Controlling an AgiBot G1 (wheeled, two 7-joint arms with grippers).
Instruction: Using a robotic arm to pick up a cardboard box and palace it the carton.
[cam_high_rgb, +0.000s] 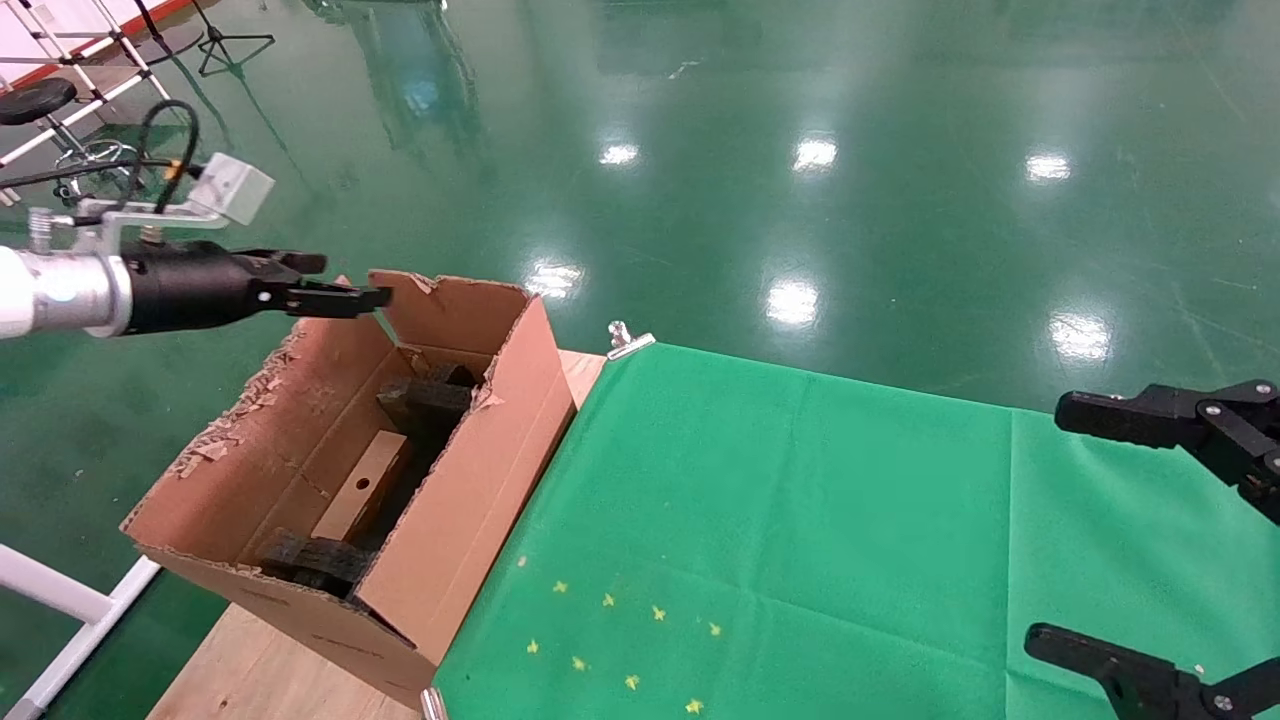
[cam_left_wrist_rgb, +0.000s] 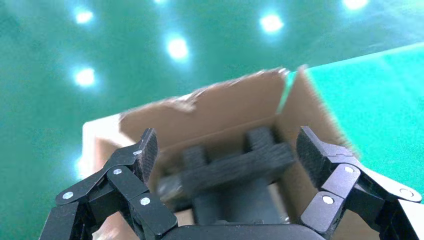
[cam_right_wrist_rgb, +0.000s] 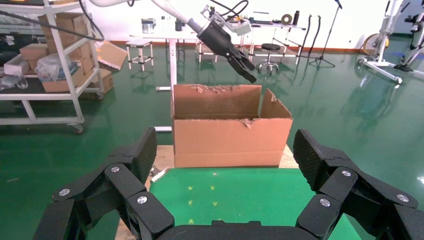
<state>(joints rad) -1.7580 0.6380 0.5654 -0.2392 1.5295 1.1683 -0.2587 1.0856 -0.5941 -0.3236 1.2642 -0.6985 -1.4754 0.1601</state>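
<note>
Carton (cam_high_rgb: 470, 470) — one, large, brown, torn flap edges, standing open at the left end of the surface (cam_high_rgb: 800, 520), partly on bare wood beside the green cloth.

Cardboard box (cam_high_rgb: 362, 487) — one, slim, lying inside the carton, round hole showing, between black foam blocks (cam_high_rgb: 425, 398); two blocks visible, one at each end.

Left claw (cam_high_rgb: 345, 297) — one, on the robotic arm (cam_high_rgb: 60, 290), raised above the carton's far rim, fingers spread wide, holding nothing.

Right claw (cam_high_rgb: 1150, 540) — one, all black, over the cloth's right edge, wide open, empty.
</note>
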